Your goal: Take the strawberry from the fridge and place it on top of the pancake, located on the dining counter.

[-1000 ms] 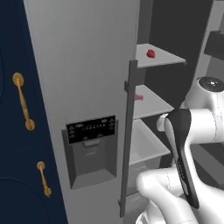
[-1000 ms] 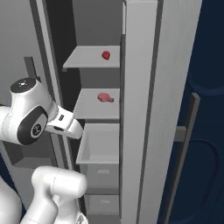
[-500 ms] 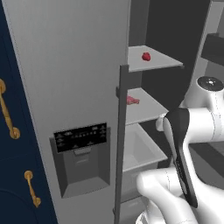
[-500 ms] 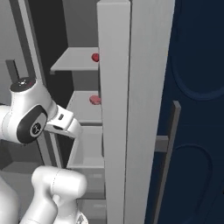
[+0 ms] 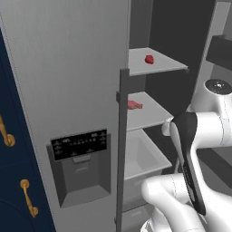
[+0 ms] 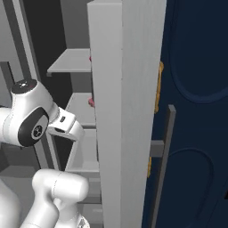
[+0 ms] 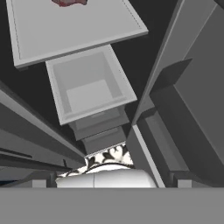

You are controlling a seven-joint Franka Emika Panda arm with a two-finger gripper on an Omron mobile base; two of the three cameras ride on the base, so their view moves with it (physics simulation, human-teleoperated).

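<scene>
The fridge point(image 5: 68, 68) stands with its right door swung open, and its black dispenser panel point(image 5: 79, 144) faces me. The strawberry point(image 5: 149, 59), a tiny red berry, lies on the upper shelf point(image 5: 158, 68). In the right base view the open door's edge point(image 6: 124, 111) hides the berry. My arm point(image 5: 190, 149) is folded low in front of the open compartment, well below and short of the berry. In the hand view, my gripper point(image 7: 112, 183) is open with nothing between its fingertips, and it looks down at a drawer point(image 7: 89, 87). The pancake and the dining counter are out of view.
A pinkish slab of meat point(image 5: 134, 104) lies on the middle shelf, below the berry. Under it is an open grey drawer point(image 5: 140, 156). Navy cabinets with gold handles point(image 5: 28, 204) flank the fridge. The door's long dark handle point(image 5: 121, 149) stands close to my arm's left.
The whole picture has shifted, so the base has moved. The door edge now covers the right part of the shelves in the right base view. The arm's pose and the open gripper are unchanged.
</scene>
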